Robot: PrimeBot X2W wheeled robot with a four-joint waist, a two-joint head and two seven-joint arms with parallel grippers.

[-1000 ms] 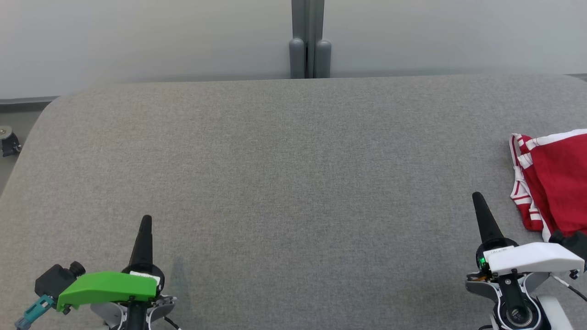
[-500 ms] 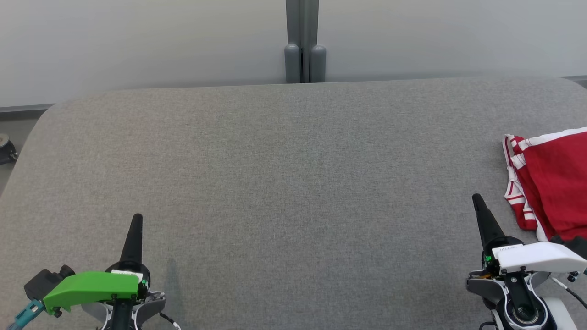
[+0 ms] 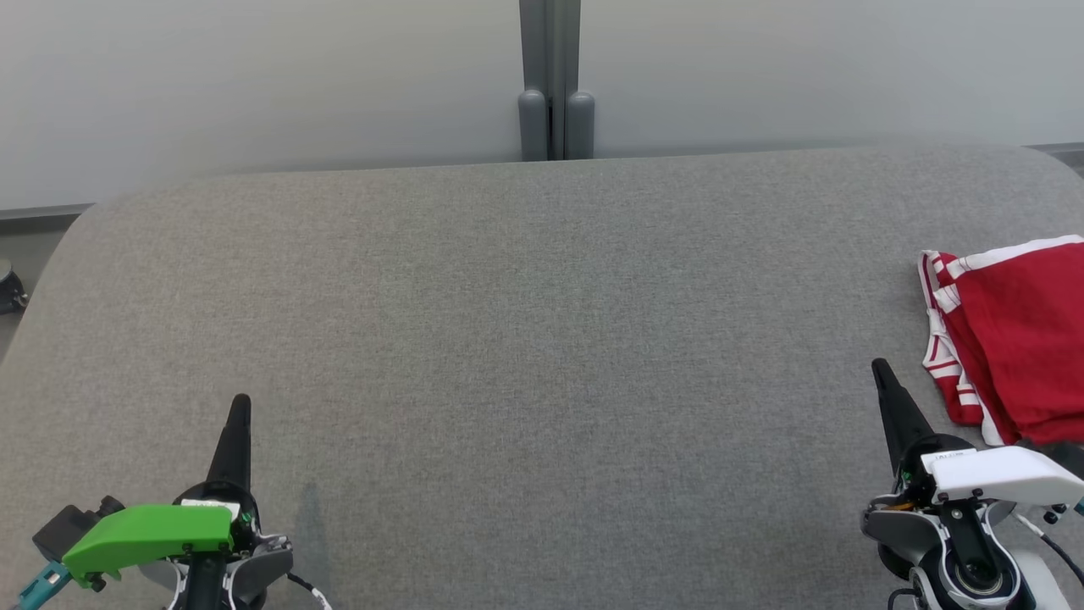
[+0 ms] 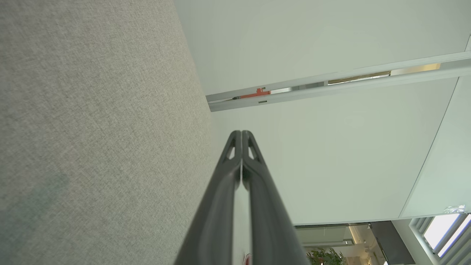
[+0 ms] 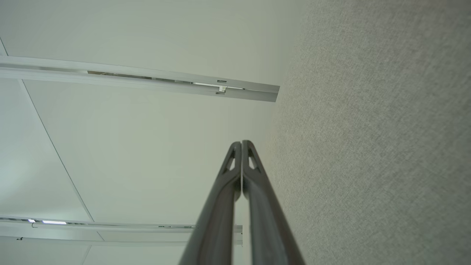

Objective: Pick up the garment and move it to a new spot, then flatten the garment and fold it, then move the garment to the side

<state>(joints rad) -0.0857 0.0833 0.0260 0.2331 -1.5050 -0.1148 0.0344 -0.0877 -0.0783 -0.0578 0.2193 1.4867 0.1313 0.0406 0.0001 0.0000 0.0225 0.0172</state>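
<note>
Plainly, left gripper (image 3: 240, 400) and right gripper (image 3: 881, 367) are clenched empty, their white labels (image 3: 947, 456) too small to read.

The head camera looks down across the grey table (image 3: 542, 339). Both wrist cameras sit low over it, facing the wall (image 4: 331, 165).

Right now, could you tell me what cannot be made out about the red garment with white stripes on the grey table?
Red garment with white stripes: head view, cut off by the right edge, so its full shape is unclear.
Its near edge: head view, partly hidden behind the right gripper's black wrist camera.
Grey fabric table: head view, near edge cut off at the bottom.
</note>
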